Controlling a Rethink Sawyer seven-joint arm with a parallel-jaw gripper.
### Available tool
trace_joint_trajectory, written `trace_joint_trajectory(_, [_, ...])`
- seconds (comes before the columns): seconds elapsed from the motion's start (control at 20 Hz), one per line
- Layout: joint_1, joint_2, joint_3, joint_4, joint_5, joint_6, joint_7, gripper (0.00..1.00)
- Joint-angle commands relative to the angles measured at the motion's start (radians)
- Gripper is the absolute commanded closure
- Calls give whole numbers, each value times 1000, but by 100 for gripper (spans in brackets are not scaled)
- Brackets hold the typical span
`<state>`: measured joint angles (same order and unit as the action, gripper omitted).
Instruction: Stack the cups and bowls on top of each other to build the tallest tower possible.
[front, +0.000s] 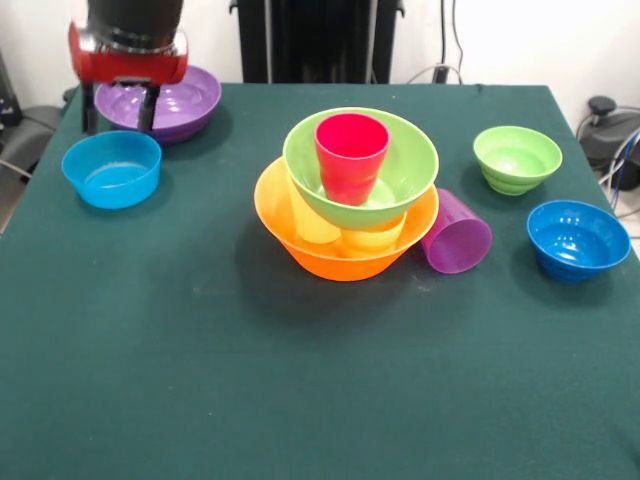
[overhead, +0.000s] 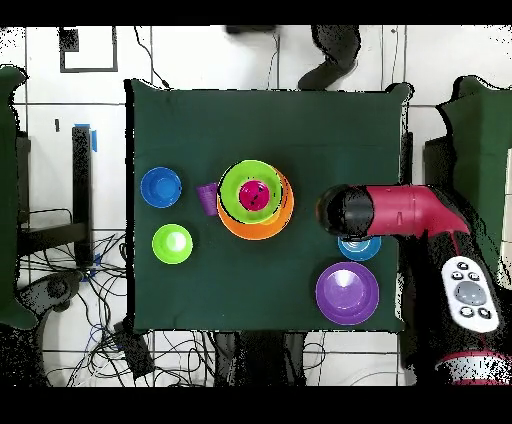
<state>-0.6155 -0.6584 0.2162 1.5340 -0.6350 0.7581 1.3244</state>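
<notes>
Tower sits mid-table: large orange bowl at the bottom, two yellowish cups inside it, large lime green bowl resting tilted on them, red-pink cup upright on top. Purple cup lies on its side, touching the orange bowl's right side in the front view. Small lime green bowl and a blue bowl sit at right. Gripper hangs at far left with fingers apart, holding nothing, above the second blue bowl, with the large purple bowl just behind. Green table.
</notes>
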Motion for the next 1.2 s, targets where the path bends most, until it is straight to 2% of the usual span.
trace_joint_trajectory(0.05, [-72, 120, 285, 5, 24, 182, -518, 0])
trace_joint_trajectory(0.2, [-67, 102, 284, 21, -5, 156, -485, 0])
trace_joint_trajectory(0.4, [-16, 41, 234, 47, -58, 95, -379, 0])
trace_joint_trajectory(0.7, [-31, -19, 253, 75, -17, 149, -417, 0])
trace_joint_trajectory(0.9, [-64, -40, 314, 63, -35, 200, -571, 0])
trace_joint_trajectory(0.95, [-88, -18, 363, 44, -39, 241, -692, 0])
trace_joint_trajectory(1.0, [-95, -4, 383, 30, -42, 270, -741, 0])
trace_joint_trajectory(1.05, [-118, 35, 431, 6, -49, 287, -848, 0])
trace_joint_trajectory(1.15, [-143, 102, 485, -40, -48, 348, -975, 0])
trace_joint_trajectory(1.2, [-149, 121, 500, -51, -43, 372, -996, 0])
